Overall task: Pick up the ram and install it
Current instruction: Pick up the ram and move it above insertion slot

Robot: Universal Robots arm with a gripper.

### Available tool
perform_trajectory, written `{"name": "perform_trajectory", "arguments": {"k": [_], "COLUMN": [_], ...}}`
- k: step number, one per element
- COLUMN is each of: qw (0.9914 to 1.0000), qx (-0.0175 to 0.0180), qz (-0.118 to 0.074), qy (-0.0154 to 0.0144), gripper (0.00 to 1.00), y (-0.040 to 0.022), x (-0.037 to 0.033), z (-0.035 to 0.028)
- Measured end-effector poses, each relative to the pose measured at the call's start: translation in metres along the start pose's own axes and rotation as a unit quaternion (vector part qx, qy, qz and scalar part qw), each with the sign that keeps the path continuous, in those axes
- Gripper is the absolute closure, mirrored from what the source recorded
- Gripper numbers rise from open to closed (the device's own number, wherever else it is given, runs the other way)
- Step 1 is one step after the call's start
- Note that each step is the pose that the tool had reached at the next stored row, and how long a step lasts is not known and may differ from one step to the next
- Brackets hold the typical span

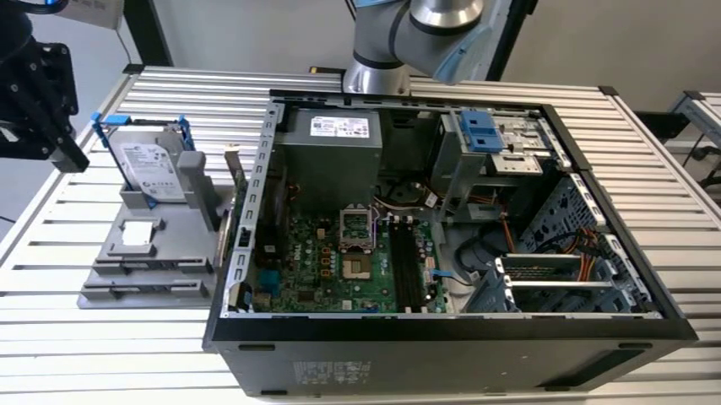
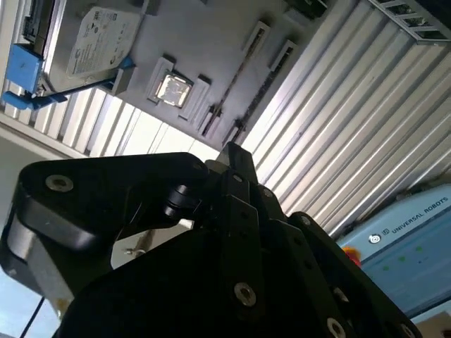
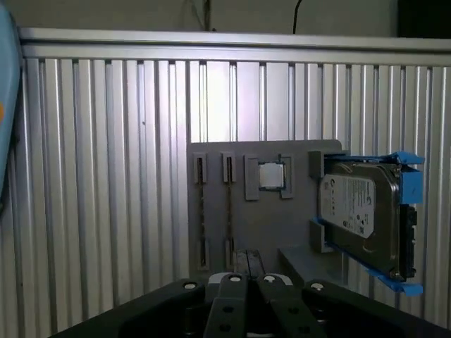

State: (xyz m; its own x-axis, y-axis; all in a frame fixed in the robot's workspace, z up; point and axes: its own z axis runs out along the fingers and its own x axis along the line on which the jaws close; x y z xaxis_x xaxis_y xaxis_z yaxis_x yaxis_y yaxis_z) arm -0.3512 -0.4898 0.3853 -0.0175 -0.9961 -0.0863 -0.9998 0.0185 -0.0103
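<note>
Ram (image 3: 230, 211): a thin dark strip standing on edge in a narrow slot of the flat grey plastic holder (image 3: 282, 225). A second like strip (image 3: 202, 211) stands in the slot beside it. Both are seen edge-on, so chips and label can't be made out. The ram lies ahead of the black gripper (image 3: 251, 280), well apart from it and untouched.

Gripper: jaws drawn together, nothing between them. In the exterior view it hangs above the slatted aluminium table (image 1: 113, 354), off the holder's far corner.

Holder contents, going outward from the ram:
- Small square silver processor chip (image 3: 270, 176), flat in a square recess just beside the ram slots.
- Silver hard drive in a blue plastic frame (image 3: 356, 211), upright in a grey cradle at the holder's end.

Beyond the holder from the gripper, a brownish-edged card (image 1: 235, 169) stands upright against the side of the case.

Black tower computer case (image 1: 451, 354): lying on its side, side panel off, farther from the gripper than the holder. Inside it:
- Green motherboard (image 1: 327, 261) on the floor, with a square processor socket (image 1: 357, 268).
- Long black memory slots (image 1: 400, 261) just beside the socket. Nothing is seated in them.
- Grey metal power supply box (image 1: 327, 152) against the back wall.
- Drive bay with a blue latch (image 1: 482, 131) in the far corner, loose cables below it.

The silver robot arm (image 1: 394, 34) rises behind the case.
</note>
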Motion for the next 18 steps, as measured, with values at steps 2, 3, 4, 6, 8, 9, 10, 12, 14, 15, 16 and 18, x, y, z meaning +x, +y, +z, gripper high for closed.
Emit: {"name": "perform_trajectory", "arguments": {"k": [2, 3, 4, 6, 8, 9, 10, 12, 14, 15, 16, 18], "qw": [0.99997, 0.99995, 0.99991, 0.99968, 0.99933, 0.99916, 0.999, 0.99876, 0.99868, 0.99868, 0.99868, 0.99868], "qx": [0.0061, 0.0064, 0.006, 0.005, 0.0041, 0.0038, 0.0035, 0.003, 0.0028, 0.0028, 0.0028, 0.0029], "qz": [-0.004, -0.007, -0.012, -0.024, -0.035, -0.04, -0.044, -0.048, -0.05, -0.05, -0.05, -0.05], "qy": [0.0002, 0.0012, 0.0027, 0.0049, 0.0085, 0.0092, 0.0098, 0.011, 0.011, 0.011, 0.011, 0.011], "gripper": [1.0, 1.0, 1.0, 1.0, 1.0, 1.0, 1.0, 1.0, 1.0, 1.0, 1.0, 1.0], "y": [-0.0001, -0.0002, -0.0001, -0.0001, -0.0001, -0.0001, -0.0003, -0.0004, -0.0005, -0.0005, -0.0004, -0.0003], "x": [0.0, 0.0, 0.0, 0.0, 0.0, 0.0, 0.0, 0.0, 0.0, 0.0, 0.0, 0.0], "z": [0.0001, 0.0001, 0.0, 0.0001, 0.0001, 0.0003, 0.0004, 0.0005, 0.0004, 0.0005, 0.0005, 0.0005]}}
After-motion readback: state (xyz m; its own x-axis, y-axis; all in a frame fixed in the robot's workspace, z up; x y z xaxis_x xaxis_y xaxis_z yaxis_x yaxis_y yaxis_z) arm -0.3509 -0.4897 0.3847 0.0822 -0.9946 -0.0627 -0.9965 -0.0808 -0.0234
